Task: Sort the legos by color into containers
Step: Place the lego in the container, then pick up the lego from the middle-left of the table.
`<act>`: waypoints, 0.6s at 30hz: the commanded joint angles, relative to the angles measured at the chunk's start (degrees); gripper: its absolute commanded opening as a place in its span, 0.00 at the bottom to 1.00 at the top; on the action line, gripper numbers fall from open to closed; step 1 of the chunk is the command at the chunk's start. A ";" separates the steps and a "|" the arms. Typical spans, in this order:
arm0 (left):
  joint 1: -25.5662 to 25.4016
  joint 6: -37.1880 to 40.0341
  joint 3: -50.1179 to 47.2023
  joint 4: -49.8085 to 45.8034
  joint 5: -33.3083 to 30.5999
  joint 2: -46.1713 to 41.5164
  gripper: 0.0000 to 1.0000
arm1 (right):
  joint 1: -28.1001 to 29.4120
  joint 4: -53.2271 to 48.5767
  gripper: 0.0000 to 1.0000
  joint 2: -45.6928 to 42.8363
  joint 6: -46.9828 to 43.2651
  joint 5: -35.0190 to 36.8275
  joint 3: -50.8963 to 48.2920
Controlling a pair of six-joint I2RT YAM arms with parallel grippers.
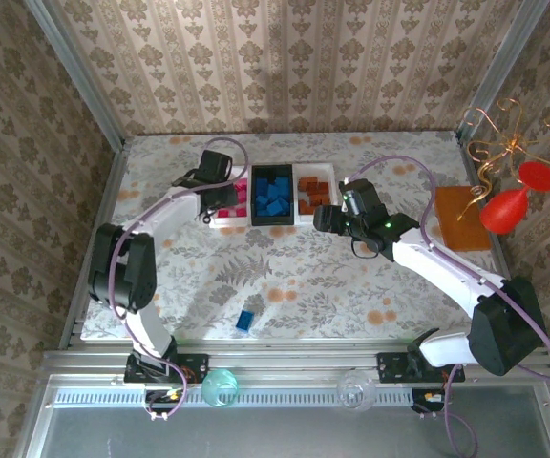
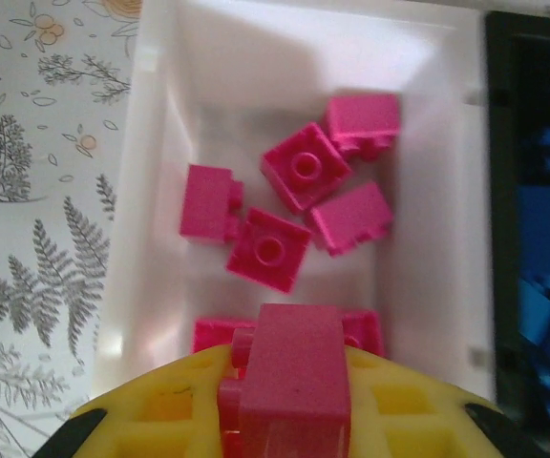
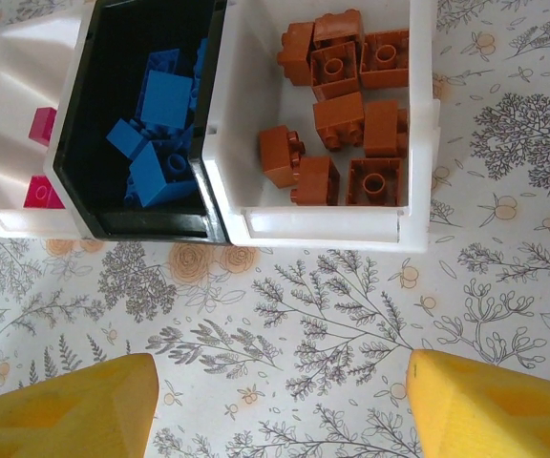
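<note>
My left gripper [image 2: 289, 410] is shut on a pink lego [image 2: 292, 372] and hangs over the left white container [image 2: 151, 143], where several pink legos [image 2: 304, 172] lie. In the top view the left gripper [image 1: 225, 198] is over that tray. The middle black container [image 3: 74, 124] holds blue legos [image 3: 160, 124]. The right white container [image 3: 423, 143] holds orange-brown legos [image 3: 347, 114]. My right gripper [image 3: 280, 410] stands open over bare tablecloth just in front of that tray, with nothing between its fingers. One blue lego [image 1: 245, 321] lies alone on the table near the front.
An orange-brown board [image 1: 463, 217] lies at the right, with a red ornament [image 1: 509, 205] on a wire stand beside it. Two small round bowls [image 1: 220, 386] [image 1: 355, 389] sit on the near rail. Wallpapered walls close in the back and sides.
</note>
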 commanded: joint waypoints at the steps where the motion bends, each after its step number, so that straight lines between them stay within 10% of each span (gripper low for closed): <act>1: 1.12 2.82 2.76 0.77 -1.32 2.06 0.35 | 0.23 -0.94 0.71 -1.73 0.55 1.75 -0.83; 6: -1.17 3.61 1.32 1.68 0.75 -1.18 0.65 | 0.23 -1.07 0.71 -2.97 0.17 1.88 -1.02; 18: -14.38 -1.11 -20.49 -16.63 8.47 -26.35 0.75 | -0.36 0.18 0.71 -4.05 -0.22 1.28 -2.63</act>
